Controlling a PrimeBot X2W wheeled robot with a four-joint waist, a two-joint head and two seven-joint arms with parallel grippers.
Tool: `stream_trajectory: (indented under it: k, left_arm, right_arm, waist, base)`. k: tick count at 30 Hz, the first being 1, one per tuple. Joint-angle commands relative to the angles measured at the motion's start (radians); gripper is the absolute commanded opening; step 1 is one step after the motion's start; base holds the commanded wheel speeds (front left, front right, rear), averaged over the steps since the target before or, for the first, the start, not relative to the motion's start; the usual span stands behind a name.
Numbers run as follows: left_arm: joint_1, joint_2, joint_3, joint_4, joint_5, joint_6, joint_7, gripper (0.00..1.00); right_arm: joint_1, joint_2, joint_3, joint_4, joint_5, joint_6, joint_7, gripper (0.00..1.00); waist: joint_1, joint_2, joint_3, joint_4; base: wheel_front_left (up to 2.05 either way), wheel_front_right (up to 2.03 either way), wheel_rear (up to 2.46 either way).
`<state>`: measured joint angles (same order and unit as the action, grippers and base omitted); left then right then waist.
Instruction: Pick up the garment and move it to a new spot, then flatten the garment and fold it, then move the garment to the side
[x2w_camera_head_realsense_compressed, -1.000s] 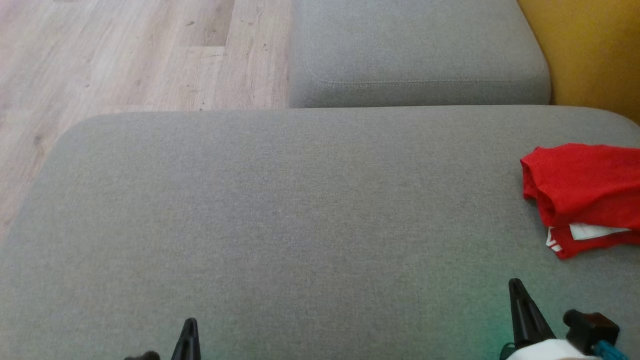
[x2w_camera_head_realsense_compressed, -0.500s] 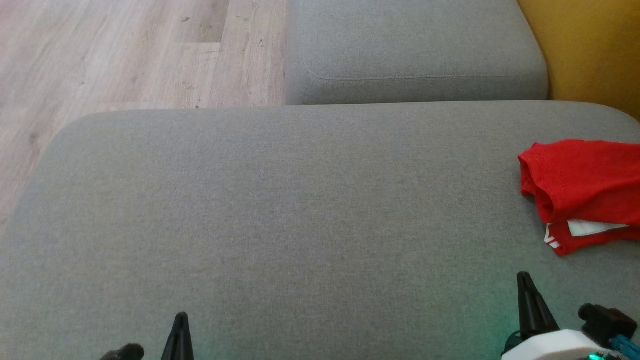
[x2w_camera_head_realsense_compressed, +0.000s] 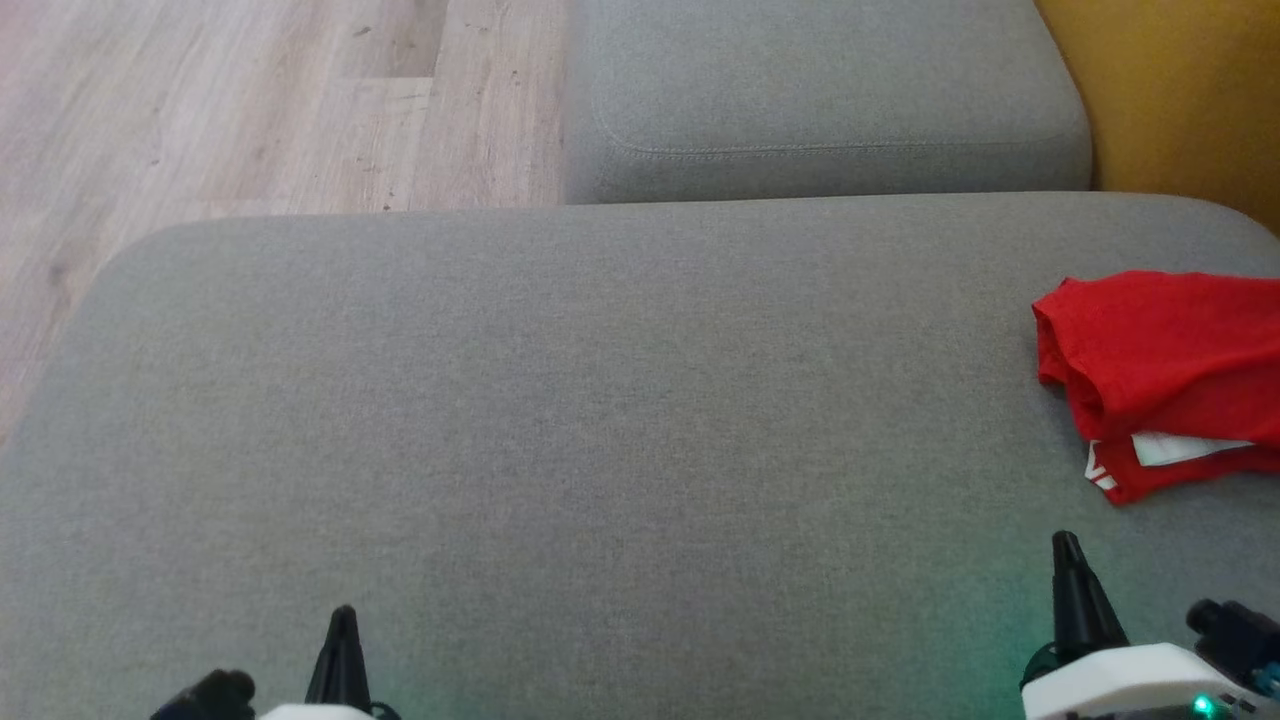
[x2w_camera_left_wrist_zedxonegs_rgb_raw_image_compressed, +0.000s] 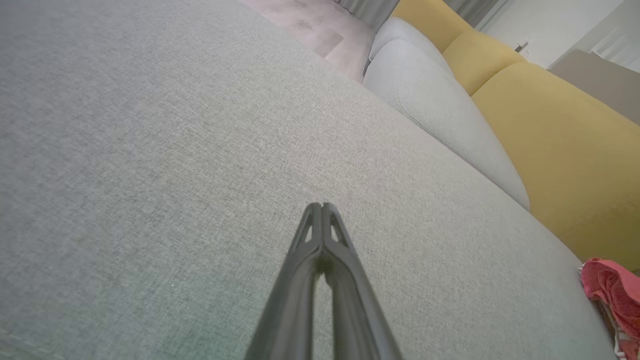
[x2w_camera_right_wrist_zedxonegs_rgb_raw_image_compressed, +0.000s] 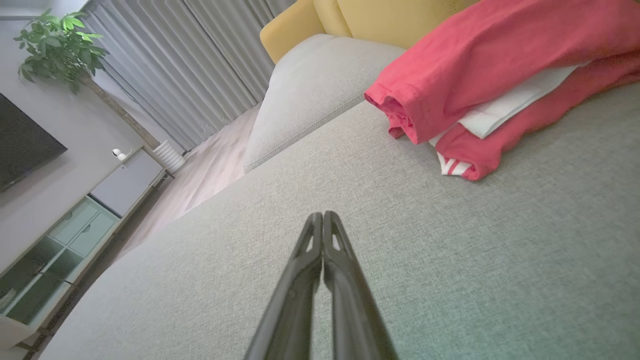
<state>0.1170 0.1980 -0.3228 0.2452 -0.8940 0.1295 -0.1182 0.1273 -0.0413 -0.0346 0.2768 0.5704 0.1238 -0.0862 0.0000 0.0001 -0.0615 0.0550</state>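
Note:
The garment (x2w_camera_head_realsense_compressed: 1165, 370) is red with white trim, folded in a loose stack at the right edge of the grey cushion (x2w_camera_head_realsense_compressed: 600, 420). It also fills the upper right of the right wrist view as the garment (x2w_camera_right_wrist_zedxonegs_rgb_raw_image_compressed: 490, 65), and a corner of the garment (x2w_camera_left_wrist_zedxonegs_rgb_raw_image_compressed: 612, 295) peeks in at the left wrist view's right edge. My right gripper (x2w_camera_head_realsense_compressed: 1068, 545) hovers just below the garment, fingers pressed together and empty; its tips (x2w_camera_right_wrist_zedxonegs_rgb_raw_image_compressed: 322, 216) meet over bare fabric. My left gripper (x2w_camera_head_realsense_compressed: 342, 615) sits at the lower left, shut and empty, tips (x2w_camera_left_wrist_zedxonegs_rgb_raw_image_compressed: 321, 206) together.
A second grey cushion (x2w_camera_head_realsense_compressed: 820, 90) lies behind the first. A yellow sofa back (x2w_camera_head_realsense_compressed: 1180, 100) rises at the far right. Wooden floor (x2w_camera_head_realsense_compressed: 230, 100) runs along the left. A cabinet (x2w_camera_right_wrist_zedxonegs_rgb_raw_image_compressed: 75, 220) and a plant (x2w_camera_right_wrist_zedxonegs_rgb_raw_image_compressed: 55, 45) stand far off.
The whole head picture has shifted slightly, so the camera has moved. Both grippers stay shut and show a little more at the bottom edge. The garment lies as before.

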Motion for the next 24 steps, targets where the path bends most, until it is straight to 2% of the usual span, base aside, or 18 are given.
stream_trajectory:
  k: [1,24]
  left_arm:
    - [-0.059,-0.003,0.032,-0.027,-0.023,-0.016,0.006,0.00]
    - [-0.100,-0.037,0.131,-0.021,-0.200,-0.078,0.061,0.00]
  right_arm:
    - [-0.058,-0.004,-0.001,-0.031,0.035,0.002,0.005,0.00]
    - [-0.103,-0.005,-0.021,-0.031,0.289,0.003,0.054,0.00]
  waist:
    - [0.0000,-0.0001,0.001,-0.001]
    - [0.0000,-0.0001,0.017,-0.015]
  base:
    - [0.00,0.00,0.00]
    - [0.00,0.00,0.00]
